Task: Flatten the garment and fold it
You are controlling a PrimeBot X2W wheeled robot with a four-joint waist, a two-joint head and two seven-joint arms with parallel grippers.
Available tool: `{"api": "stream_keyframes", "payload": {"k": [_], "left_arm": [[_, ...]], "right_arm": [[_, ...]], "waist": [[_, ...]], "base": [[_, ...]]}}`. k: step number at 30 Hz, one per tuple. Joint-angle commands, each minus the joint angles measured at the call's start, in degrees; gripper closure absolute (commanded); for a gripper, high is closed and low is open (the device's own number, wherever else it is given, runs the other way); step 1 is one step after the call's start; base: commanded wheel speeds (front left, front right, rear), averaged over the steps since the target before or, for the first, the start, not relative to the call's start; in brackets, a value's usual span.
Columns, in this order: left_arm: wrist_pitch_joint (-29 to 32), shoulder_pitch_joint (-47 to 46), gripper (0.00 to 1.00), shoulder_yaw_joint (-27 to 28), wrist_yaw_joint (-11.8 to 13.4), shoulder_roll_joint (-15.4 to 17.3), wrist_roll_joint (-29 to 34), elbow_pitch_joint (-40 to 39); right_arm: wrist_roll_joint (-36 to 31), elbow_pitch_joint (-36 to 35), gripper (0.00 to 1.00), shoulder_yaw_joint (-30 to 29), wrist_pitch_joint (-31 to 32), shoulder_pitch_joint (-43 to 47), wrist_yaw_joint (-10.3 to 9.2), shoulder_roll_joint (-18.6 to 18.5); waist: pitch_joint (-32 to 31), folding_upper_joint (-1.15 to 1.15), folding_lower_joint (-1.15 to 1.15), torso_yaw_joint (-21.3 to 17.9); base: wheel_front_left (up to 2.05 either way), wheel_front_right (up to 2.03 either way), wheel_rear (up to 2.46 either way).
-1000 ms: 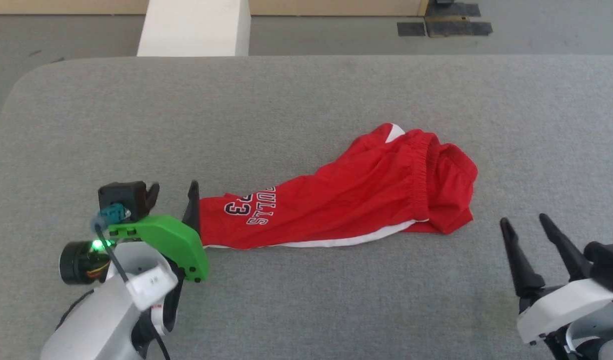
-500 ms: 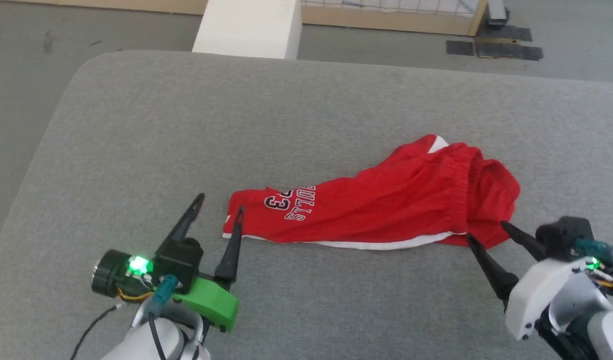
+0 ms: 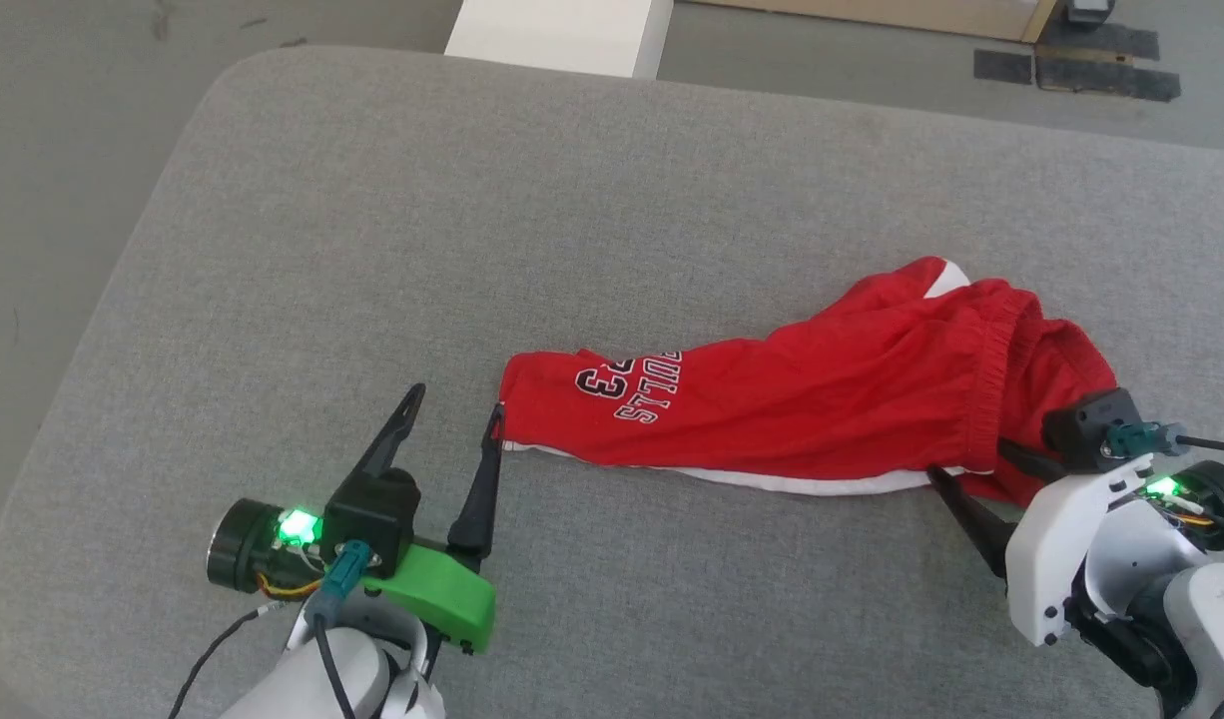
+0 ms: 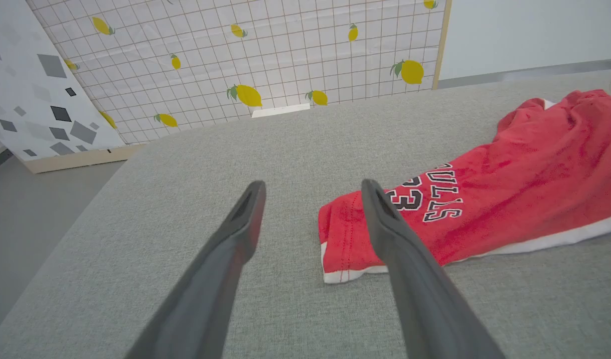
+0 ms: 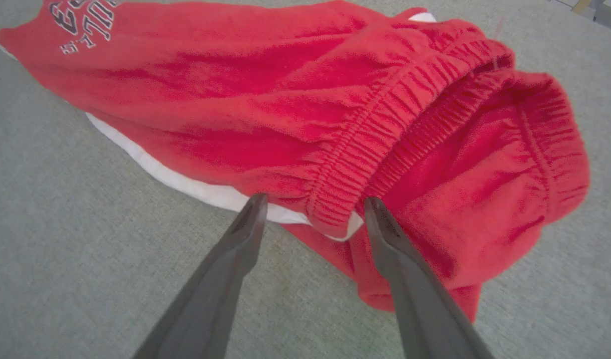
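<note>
Lying stretched across the grey tabletop (image 3: 372,200) in the head view, the red basketball shorts (image 3: 822,399) sit right of centre. Their leg hem (image 3: 507,399) points to the robot's left and the gathered waistband (image 3: 991,379) lies toward its right. The dark "BULLS 23" print (image 3: 627,384) reads upside down near the hem, and a white stripe (image 3: 772,481) runs along the near edge. The left pincer (image 3: 454,404) stands with its fingers spread apart, one tip just beside the hem corner. The right pincer (image 3: 969,457) is also spread wide, at the near end of the waistband, with one finger partly hidden by its wrist housing.

In the left wrist view, the left pincer (image 4: 311,185) holds nothing. One finger crosses in front of the hem (image 4: 335,249) of the shorts (image 4: 510,199), and whether it touches the cloth I cannot tell. A lemon-patterned panel (image 4: 285,50) stands beyond the tabletop (image 4: 186,174).

In the right wrist view, the right pincer (image 5: 315,200) gapes around the near end of the waistband (image 5: 385,114). The bunched elastic and a bit of white stripe (image 5: 211,192) lie between its tips, unclamped. The shorts (image 5: 285,99) spread away across the tabletop (image 5: 61,224).
</note>
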Motion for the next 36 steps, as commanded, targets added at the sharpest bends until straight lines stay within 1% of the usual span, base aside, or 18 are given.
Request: {"api": "stream_keyframes", "payload": {"k": [1,4,5,6,7,8,12,15,19,24,29,33,36], "left_arm": [[-0.5,-0.8,0.0,0.4,-0.3,-0.4,0.0,0.3],[-0.5,-1.3,0.0,0.6,-0.4,-0.8,0.0,0.5],[-0.5,-1.3,0.0,0.7,-0.4,-0.9,0.0,0.6],[-0.5,-1.5,0.0,0.7,-0.5,-1.1,0.1,0.7],[-0.5,-1.5,0.0,0.8,-0.5,-1.2,0.1,0.8],[-0.6,-1.6,0.0,0.8,-0.5,-1.3,0.1,1.0],[-0.6,-1.1,0.0,1.1,-0.6,-1.5,-0.3,1.9],[-0.6,-0.5,0.0,0.9,-0.9,-1.6,-0.7,2.6],[-0.6,0.3,0.0,0.7,-0.9,-1.8,-1.2,3.2],[-0.4,1.4,0.0,0.3,-1.0,-2.0,-1.9,3.6],[0.0,1.8,0.0,-0.2,-1.2,-2.2,-2.2,3.5],[0.4,2.0,0.0,-1.0,-1.4,-2.7,-2.2,3.4],[0.6,1.8,0.0,-1.5,-1.5,-2.9,-2.2,3.3]], "right_arm": [[0.6,0.1,0.0,0.6,-0.7,-1.2,-0.08,-0.4],[1.2,0.5,0.0,1.7,-0.5,-2.0,-0.08,-0.9],[1.3,0.6,0.05,2.0,-0.4,-2.1,-0.08,-1.0],[1.6,0.8,0.65,2.2,-0.2,-2.2,-0.08,-1.2],[1.8,0.9,0.97,2.4,-0.2,-2.3,-0.08,-1.3],[2.1,0.8,1.0,2.8,0.0,-2.2,-0.08,-1.5],[4.1,-0.5,1.0,3.1,0.8,-1.6,-0.08,-1.9],[6.5,-3.1,1.0,2.1,2.2,-0.1,-0.08,-2.5],[10.5,-7.4,1.0,-0.6,6.5,3.5,-0.08,-3.9],[13.9,-12.8,1.0,-6.3,14.7,9.8,-0.08,-6.2],[14.8,-17.5,1.0,-12.1,23.5,16.9,-0.08,-7.2],[15.0,-20.9,1.0,-17.2,32.1,22.6,-0.08,-6.5],[15.0,-23.4,1.0,-21.2,36.4,23.8,-0.08,-4.6]], "waist": [[0.8,0.0,0.0,0.3],[1.5,0.0,0.0,0.4],[1.6,0.0,0.0,0.4],[1.7,0.0,0.0,0.5],[1.8,0.0,0.0,0.5],[1.8,0.0,0.0,0.4],[0.8,0.0,0.0,-0.5],[-0.6,0.0,0.0,-1.4],[-2.7,0.0,0.0,-3.0],[-4.8,0.0,0.0,-4.8],[-5.3,0.0,0.0,-5.6],[-5.0,0.0,0.0,-5.9],[-4.3,0.0,0.0,-5.6]], "base": [[0.0,0.0,0.0],[0.0,0.0,0.0],[0.0,0.0,0.0],[0.0,0.0,0.0],[0.0,0.0,0.0],[0.0,0.0,0.0],[0.0,0.0,0.0],[0.0,0.0,0.0],[0.0,0.0,0.0],[0.0,0.0,0.0],[0.0,0.0,0.0],[0.0,0.0,0.0],[0.0,0.0,0.0]]}}
